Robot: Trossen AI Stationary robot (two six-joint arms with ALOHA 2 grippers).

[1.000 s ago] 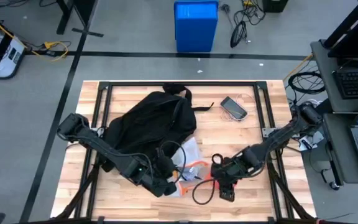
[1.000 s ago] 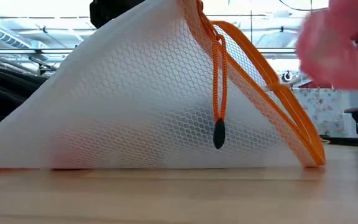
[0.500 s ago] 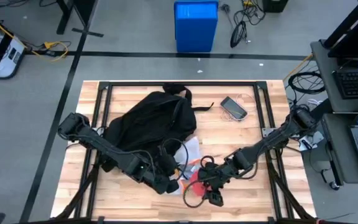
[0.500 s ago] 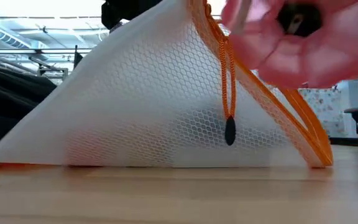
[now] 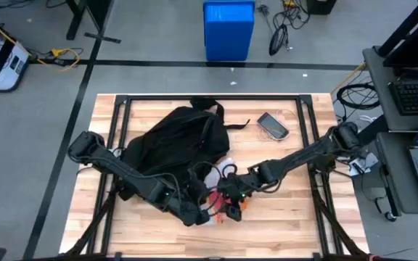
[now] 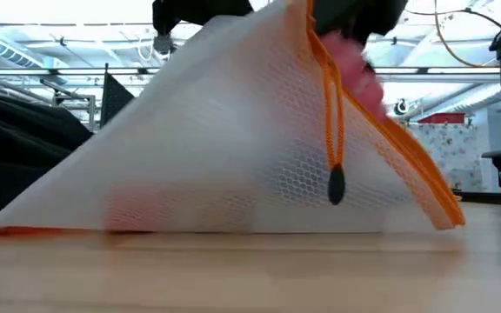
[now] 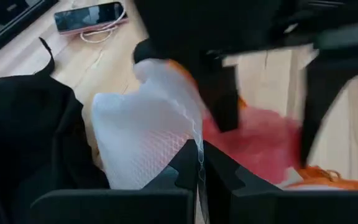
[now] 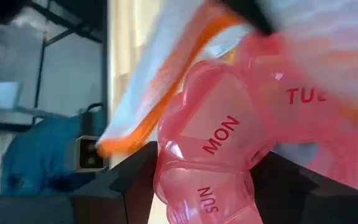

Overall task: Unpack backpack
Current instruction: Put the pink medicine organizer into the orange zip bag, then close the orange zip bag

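Left wrist view: left hand [image 7: 199, 163] pinching mesh pouch [image 7: 145, 134] beside backpack [image 7: 23, 124].

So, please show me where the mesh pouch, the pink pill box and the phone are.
mesh pouch [image 6: 233, 156]: low view, middle of its white netting.
pink pill box [image 8: 219, 134]: right wrist view, the lid marked MON.
phone [image 5: 273, 125]: high view, its middle.

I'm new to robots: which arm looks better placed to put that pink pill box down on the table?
Probably the right: its gripper already holds the pill box, while the left gripper is pinching the mesh pouch.
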